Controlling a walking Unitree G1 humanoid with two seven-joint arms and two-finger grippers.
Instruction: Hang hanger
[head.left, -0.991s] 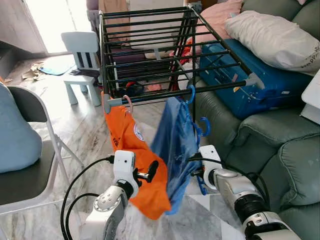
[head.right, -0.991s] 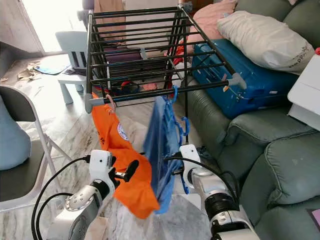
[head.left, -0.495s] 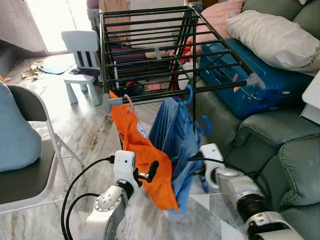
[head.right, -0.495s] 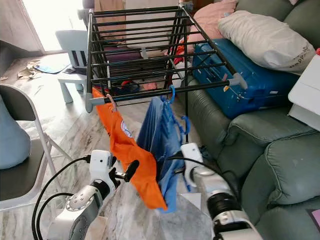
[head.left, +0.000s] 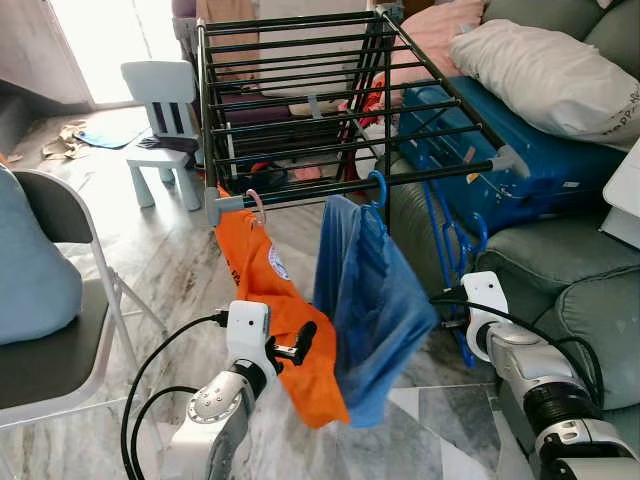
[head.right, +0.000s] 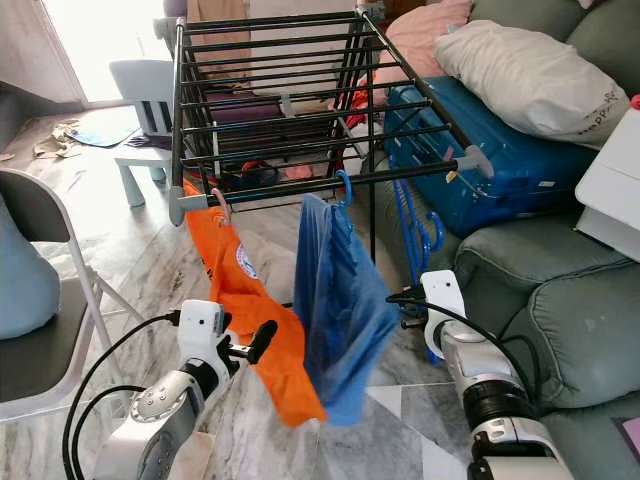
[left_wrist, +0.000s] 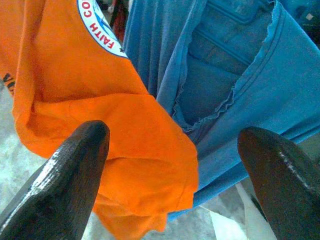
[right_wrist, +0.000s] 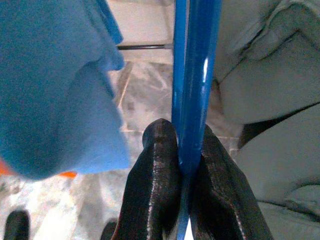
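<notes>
A black drying rack (head.left: 300, 110) stands ahead. On its front bar hang an orange shirt (head.left: 275, 310) on a pink hanger (head.left: 257, 204) and a blue garment (head.left: 370, 300) on a blue hanger hook (head.left: 379, 186). My right gripper (head.left: 447, 322) is right of the blue garment, below the bar, shut on a bunch of blue hangers (head.left: 455, 250). In the right wrist view the fingers (right_wrist: 155, 190) pinch the blue hanger rod (right_wrist: 195, 80). My left gripper (left_wrist: 175, 145) is open just in front of the orange shirt's lower hem (left_wrist: 100, 110).
A green sofa (head.left: 560, 300) at the right carries a blue suitcase (head.left: 520, 160) and a white pillow (head.left: 545, 70). A folding chair (head.left: 50, 300) with a blue cushion stands at the left, and a pale blue child's chair (head.left: 165, 110) to the left of the rack. The floor is marble.
My right gripper has moved to the right, away from the blue garment, carrying the blue hangers. The blue garment and orange shirt have swung. The left arm stayed in place.
</notes>
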